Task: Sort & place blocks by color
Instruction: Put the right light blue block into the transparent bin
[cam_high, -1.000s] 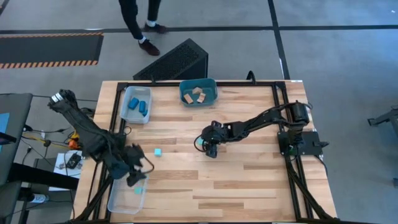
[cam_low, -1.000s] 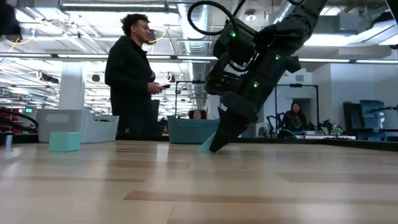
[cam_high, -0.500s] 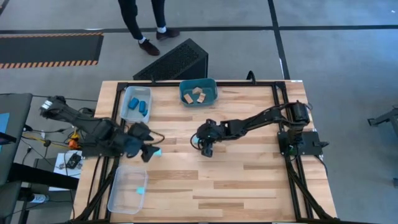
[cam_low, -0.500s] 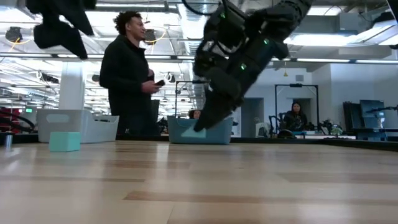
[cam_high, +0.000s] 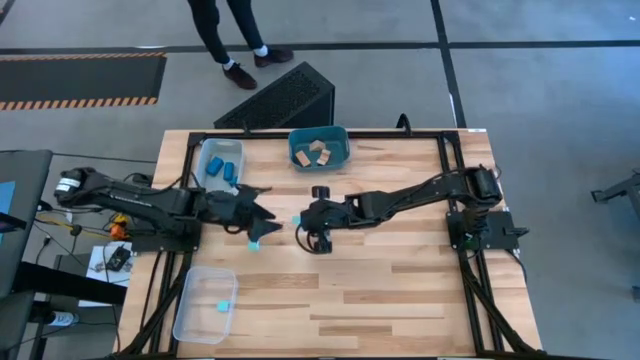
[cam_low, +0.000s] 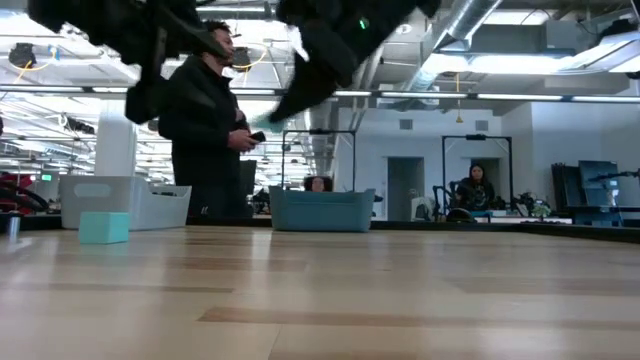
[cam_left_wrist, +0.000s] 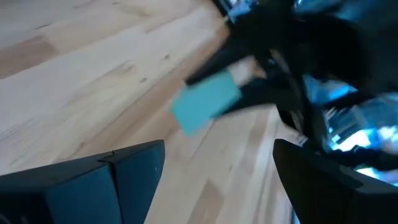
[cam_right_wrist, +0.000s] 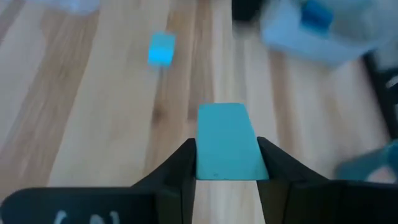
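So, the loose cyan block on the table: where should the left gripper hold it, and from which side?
Probably best to take the loose block by two opposite side faces, coming from straight above. It sits flat on the table, low and box-shaped, with nothing touching it, and the left gripper, open, is well above it.

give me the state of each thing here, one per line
right gripper: shut on a pale cyan block, lifted off the table
left gripper: open, empty, facing the held block
loose cyan block: lying on the table
near clear tray: holds one cyan block
far clear tray: holds darker blue blocks
teal tub: holds tan wooden blocks
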